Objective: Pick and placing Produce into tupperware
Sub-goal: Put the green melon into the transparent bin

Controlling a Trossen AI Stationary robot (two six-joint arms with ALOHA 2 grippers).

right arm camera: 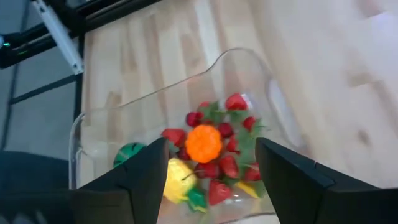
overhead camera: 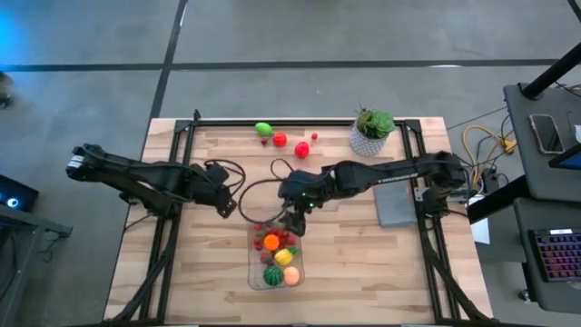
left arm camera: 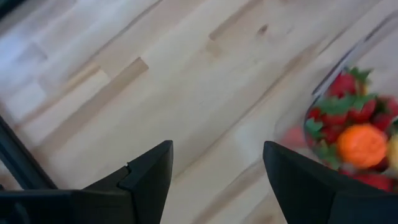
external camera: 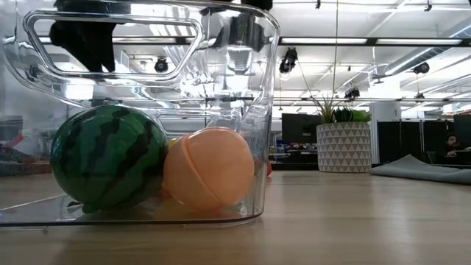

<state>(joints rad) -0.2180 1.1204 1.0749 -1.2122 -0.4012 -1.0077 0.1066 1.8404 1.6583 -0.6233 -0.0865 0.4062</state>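
While your right gripper (overhead camera: 292, 221) is hovering over the upper end of the tupperware (overhead camera: 256, 274) at lower centre of the high view, its fingers (right arm camera: 149, 171) are standing apart and empty. You are keeping most Produce (overhead camera: 277, 255) inside; a few pieces (overhead camera: 280, 139) are lying at upper centre of the surface (overhead camera: 363, 263). Your left gripper (overhead camera: 225, 204) is waiting left of the container, fingers (left arm camera: 146, 177) parted, holding nothing.

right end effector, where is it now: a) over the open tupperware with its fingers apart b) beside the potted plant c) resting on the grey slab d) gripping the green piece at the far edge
a: the right end effector hangs over the tupperware, and its wrist view looks down between parted, empty fingers onto the produce inside.
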